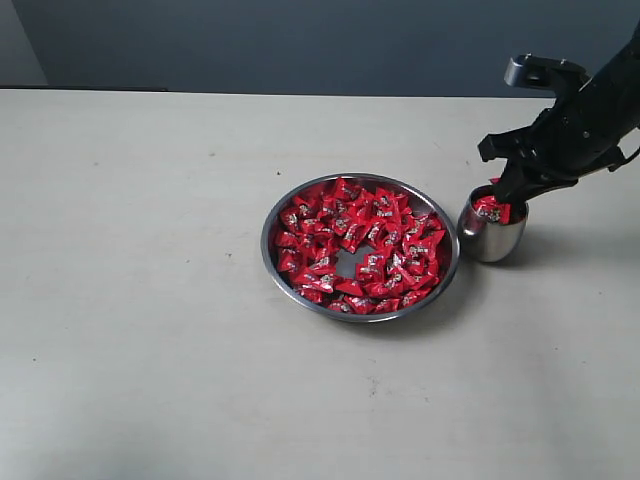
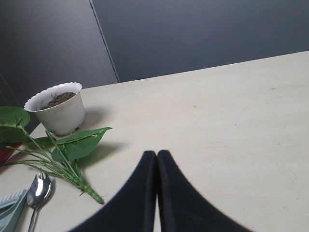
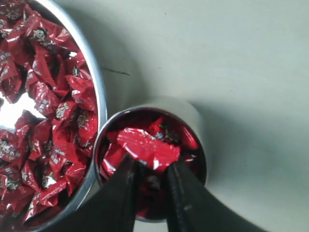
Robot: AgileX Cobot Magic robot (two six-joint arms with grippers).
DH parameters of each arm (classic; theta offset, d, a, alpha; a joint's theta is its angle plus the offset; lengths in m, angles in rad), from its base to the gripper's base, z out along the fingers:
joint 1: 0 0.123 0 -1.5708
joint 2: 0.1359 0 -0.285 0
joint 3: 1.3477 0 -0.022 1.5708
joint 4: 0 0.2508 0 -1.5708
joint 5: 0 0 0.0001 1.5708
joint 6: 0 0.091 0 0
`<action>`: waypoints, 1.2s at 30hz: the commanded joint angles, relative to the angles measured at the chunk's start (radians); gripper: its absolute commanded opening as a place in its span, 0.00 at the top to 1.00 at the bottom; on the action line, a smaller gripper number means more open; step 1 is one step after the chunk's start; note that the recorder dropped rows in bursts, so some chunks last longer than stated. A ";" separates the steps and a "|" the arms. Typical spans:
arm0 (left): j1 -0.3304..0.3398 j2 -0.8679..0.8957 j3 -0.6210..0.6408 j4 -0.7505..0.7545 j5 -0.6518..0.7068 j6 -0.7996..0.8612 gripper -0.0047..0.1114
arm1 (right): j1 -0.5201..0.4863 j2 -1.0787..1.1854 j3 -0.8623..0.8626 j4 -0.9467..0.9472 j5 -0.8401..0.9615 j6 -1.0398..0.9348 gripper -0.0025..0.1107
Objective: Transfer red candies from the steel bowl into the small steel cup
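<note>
The steel bowl (image 1: 271, 226) sits mid-table, holding many red candies (image 1: 360, 245) with a bare patch at its centre; in the right wrist view the steel bowl (image 3: 94, 82) and its red candies (image 3: 43, 92) also show. Touching its right side stands the small steel cup (image 1: 490, 238), also seen as the small steel cup (image 3: 195, 118), with red candies inside. My right gripper (image 1: 503, 192) (image 3: 153, 166) hangs over the cup's mouth, shut on a red candy (image 3: 145, 145) at its tips. My left gripper (image 2: 157, 154) is shut on nothing, above bare table, outside the exterior view.
In the left wrist view a white pot of soil (image 2: 58, 107), a leafy green sprig (image 2: 67, 150) and a metal spoon (image 2: 37, 191) lie on the table (image 2: 231, 121). A dark wall stands behind the table's far edge.
</note>
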 commanded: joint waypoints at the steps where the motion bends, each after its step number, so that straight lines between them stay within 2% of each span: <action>1: -0.003 -0.004 0.001 0.004 -0.013 -0.004 0.96 | -0.006 -0.001 0.003 0.007 -0.001 -0.012 0.80; 3: -0.003 -0.004 0.001 0.004 -0.013 -0.004 0.96 | -0.006 -0.005 0.003 0.007 -0.002 -0.012 0.69; 5: -0.003 -0.004 0.001 0.004 -0.013 -0.004 0.96 | -0.006 -0.013 -0.003 0.007 0.004 -0.012 0.66; 14: -0.003 -0.004 0.001 0.004 -0.013 -0.004 0.96 | -0.006 -0.103 -0.003 -0.027 0.004 -0.001 0.66; 24: -0.003 -0.004 0.001 0.004 -0.013 -0.004 0.96 | -0.006 -0.247 -0.003 -0.137 0.024 0.111 0.66; 27: -0.003 -0.004 0.001 0.004 -0.013 -0.004 0.96 | -0.006 -0.312 -0.003 -0.159 0.036 0.133 0.74; 31: -0.003 -0.004 0.001 0.004 -0.013 -0.004 0.96 | -0.006 -0.407 -0.003 -0.192 0.071 0.145 0.98; 36: -0.003 -0.004 0.001 0.004 -0.013 -0.004 0.96 | -0.006 -0.556 -0.001 -0.220 0.110 0.183 0.98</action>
